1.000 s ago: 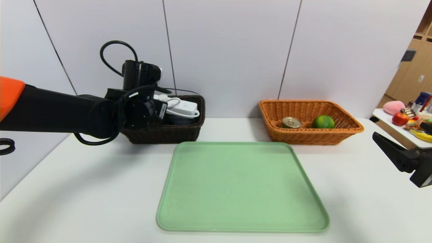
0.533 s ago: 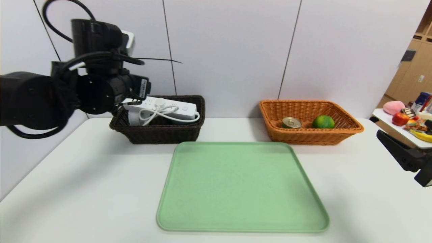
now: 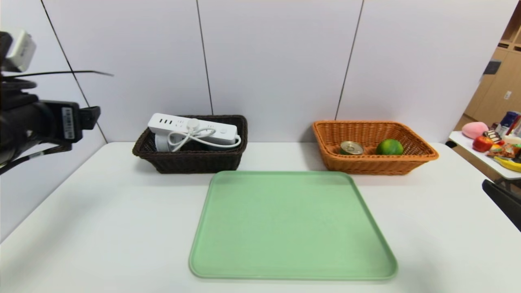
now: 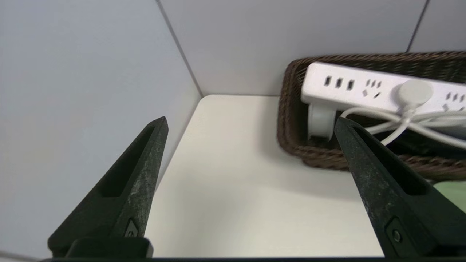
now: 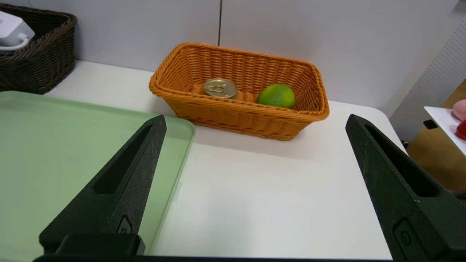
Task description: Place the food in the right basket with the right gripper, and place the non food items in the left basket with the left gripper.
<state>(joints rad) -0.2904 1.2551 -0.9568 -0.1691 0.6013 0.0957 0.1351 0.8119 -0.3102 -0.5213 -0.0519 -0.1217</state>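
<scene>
The dark brown left basket (image 3: 191,162) holds the white power strip (image 3: 191,129) with its coiled cord, lying over a whitish tape roll (image 4: 320,122). The towel and the glass dish are hidden. The orange right basket (image 3: 374,165) holds the green fruit (image 3: 389,147) and the small tin (image 3: 351,147). My left gripper (image 4: 251,123) is open and empty, raised to the left of the dark basket (image 4: 287,120). My right gripper (image 5: 255,122) is open and empty, well above the table in front of the orange basket (image 5: 236,116).
A green tray (image 3: 293,228) lies mid-table in front of both baskets. My left arm (image 3: 40,122) hangs at the far left by the wall. A side table (image 3: 488,156) with toy foods stands at the right.
My left arm has risen from the dark basket and pulled back to the far left, leaving the power strip in it. My right gripper has shifted slightly toward the right edge.
</scene>
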